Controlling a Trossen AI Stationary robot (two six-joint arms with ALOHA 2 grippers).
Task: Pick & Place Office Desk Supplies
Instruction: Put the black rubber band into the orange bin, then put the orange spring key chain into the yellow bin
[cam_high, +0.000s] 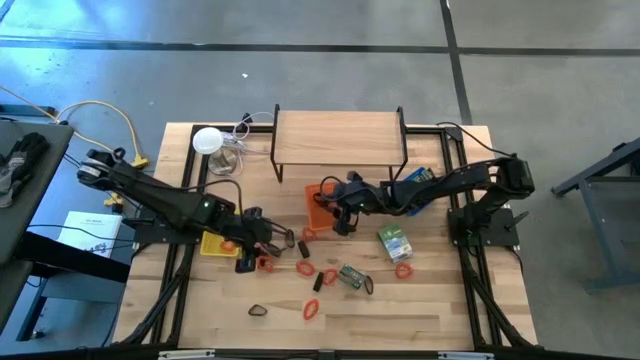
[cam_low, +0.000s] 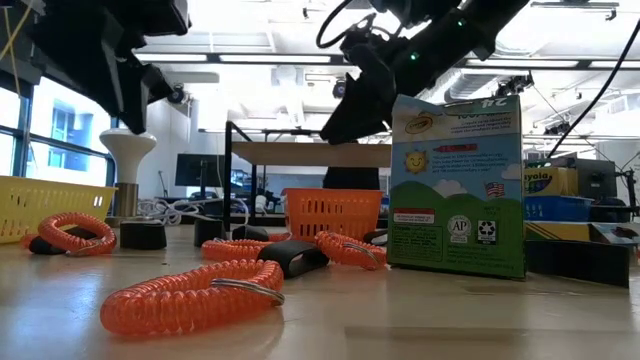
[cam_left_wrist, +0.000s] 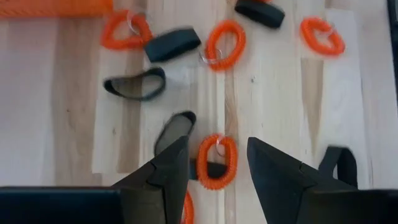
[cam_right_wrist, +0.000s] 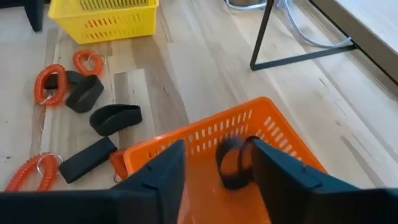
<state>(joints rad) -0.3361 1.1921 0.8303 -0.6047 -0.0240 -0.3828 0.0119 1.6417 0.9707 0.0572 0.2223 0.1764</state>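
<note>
Black clip (cam_right_wrist: 233, 163) lies in the orange tray (cam_right_wrist: 283, 134) between the right tool's (cam_right_wrist: 214, 165) parted fingers.

We read "Crayola" on the green crayon box (cam_low: 457, 185) standing on the table, "24" at its top corner, "Crayola" again on the yellow box (cam_low: 549, 181) behind it

A light wooden table (cam_high: 420, 310) holds a small wooden shelf on black metal legs (cam_high: 338, 136) along its far edge. A white round lamp with cables (cam_high: 208, 141) stands beside the shelf, an orange tray (cam_right_wrist: 273, 134) sits just in front of it, and a yellow tray (cam_right_wrist: 102, 17) lies well apart from the orange one.
</note>
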